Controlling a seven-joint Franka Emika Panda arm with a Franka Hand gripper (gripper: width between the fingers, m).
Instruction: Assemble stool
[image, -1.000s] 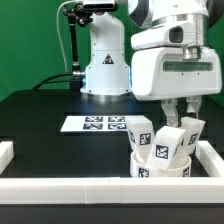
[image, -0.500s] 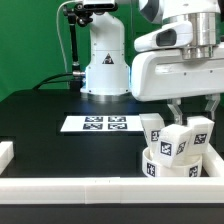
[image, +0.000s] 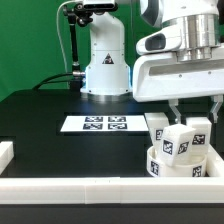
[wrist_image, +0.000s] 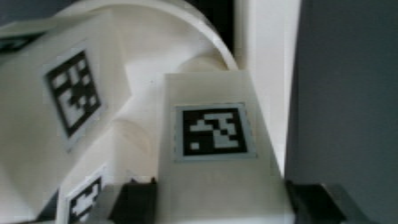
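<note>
Stool sits near the front corner of the table on the exterior view's right, close to the white rails that border the table there. Its round seat is at the bottom, and three blocky legs stand up from it, each with a black-and-white tag. The gripper is above the stool, and its fingers reach down among the legs. In the wrist view a leg fills the space between the two dark fingertips, so the jaws seem closed on this leg. The marker board lies flat on the table, well apart from the stool, before the robot base.
</note>
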